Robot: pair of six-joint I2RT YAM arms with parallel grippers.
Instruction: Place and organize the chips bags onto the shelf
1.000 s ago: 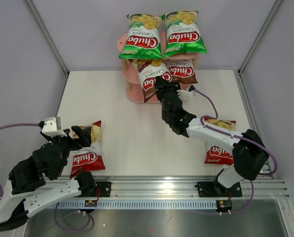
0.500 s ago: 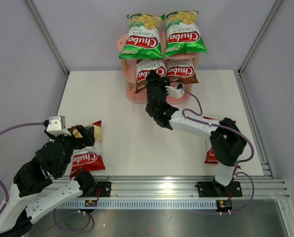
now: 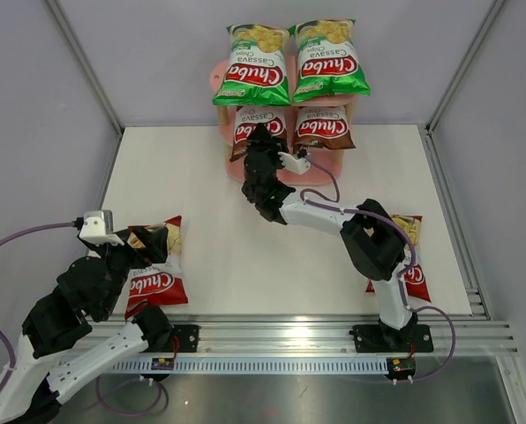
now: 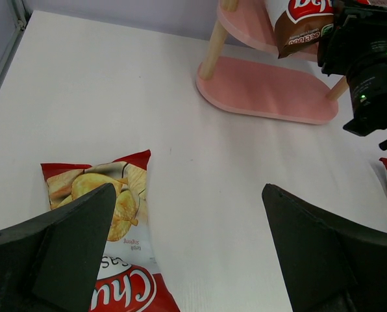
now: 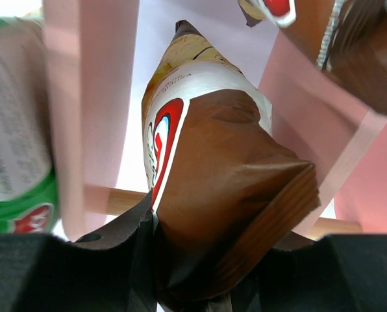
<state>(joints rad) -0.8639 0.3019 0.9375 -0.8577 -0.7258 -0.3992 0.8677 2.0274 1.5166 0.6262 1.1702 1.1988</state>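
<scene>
The pink shelf [image 3: 221, 78] stands at the back centre. Two green bags [image 3: 252, 64] [image 3: 330, 58] rest on its top tier. Two brown bags show at the middle tier. My right gripper [image 3: 261, 152] is shut on the bottom end of the left brown bag [image 3: 251, 130], seen close up in the right wrist view [image 5: 226, 175]. The right brown bag [image 3: 325, 128] stands free. One red bag [image 3: 154, 265] lies flat at the near left, and my left gripper [image 3: 141, 244] hovers open over it [image 4: 109, 234]. The other red bag [image 3: 406, 267] lies at the near right, partly hidden by my right arm.
The shelf's bottom board [image 4: 265, 91] holds nothing in the part that shows. My right arm [image 3: 369, 238] stretches diagonally from the near right to the shelf. Grey walls enclose the white table [image 3: 201, 177] on three sides. A metal rail [image 3: 272, 340] runs along the near edge.
My right gripper has swung a little left along the shelf front, with the brown bag still at the left side of the middle tier. The left arm has shifted only slightly.
</scene>
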